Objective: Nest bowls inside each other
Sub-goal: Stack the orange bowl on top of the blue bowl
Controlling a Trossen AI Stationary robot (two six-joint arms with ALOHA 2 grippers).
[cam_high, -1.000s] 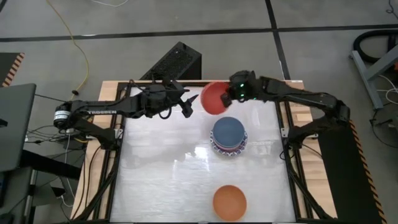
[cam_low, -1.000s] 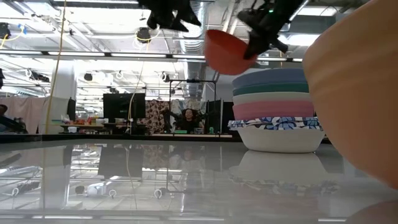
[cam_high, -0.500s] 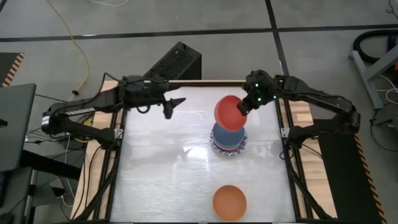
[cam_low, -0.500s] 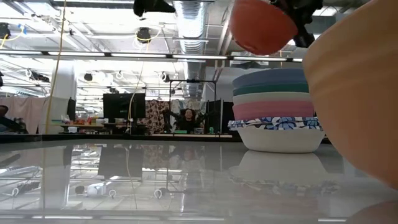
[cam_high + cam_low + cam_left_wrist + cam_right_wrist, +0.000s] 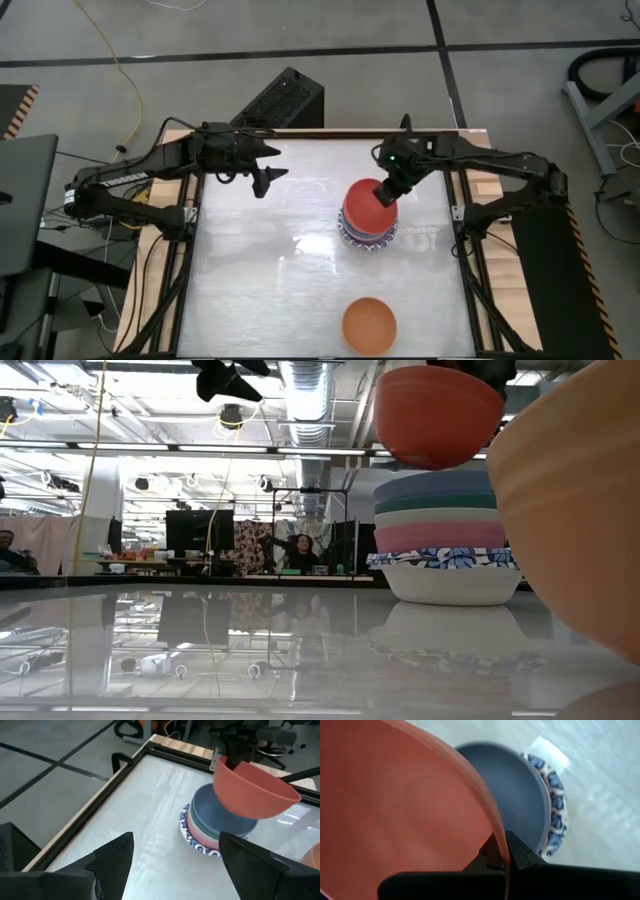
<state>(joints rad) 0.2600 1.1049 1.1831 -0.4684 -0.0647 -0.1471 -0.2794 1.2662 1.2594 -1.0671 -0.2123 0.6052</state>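
Observation:
A red bowl [image 5: 360, 208] hangs just above a stack of nested bowls [image 5: 368, 232], with my right gripper [image 5: 386, 192] shut on it. The stack [image 5: 447, 535] rests on its patterned white bottom bowl and has a blue bowl [image 5: 220, 815] on top. An orange bowl [image 5: 369, 325] sits alone near the table's front edge. My left gripper [image 5: 268, 176] hovers open over the table's far left, holding nothing; its own view shows its fingers [image 5: 112, 857] apart. My right gripper pinches the red bowl's rim [image 5: 496, 836] on its far-right side, one finger inside the bowl and one outside. The fingers slant down from the far right. The bowl [image 5: 438, 415] hangs clear above the stack, opening up, slightly tilted.
A wooden frame [image 5: 190, 215] borders the glossy white tabletop. A black box [image 5: 282, 100] lies beyond the far edge. Open tabletop stretches left of the stack. In the low view the orange bowl [image 5: 580, 510] looms close on the right, and a person [image 5: 300, 550] sits far behind.
My right gripper has carried the red bowl from the far edge toward the near edge until it hangs over the stack, tipping downward; the bowl has turned from tilted sideways to opening up. My left gripper has drawn back toward the table's left edge, staying open.

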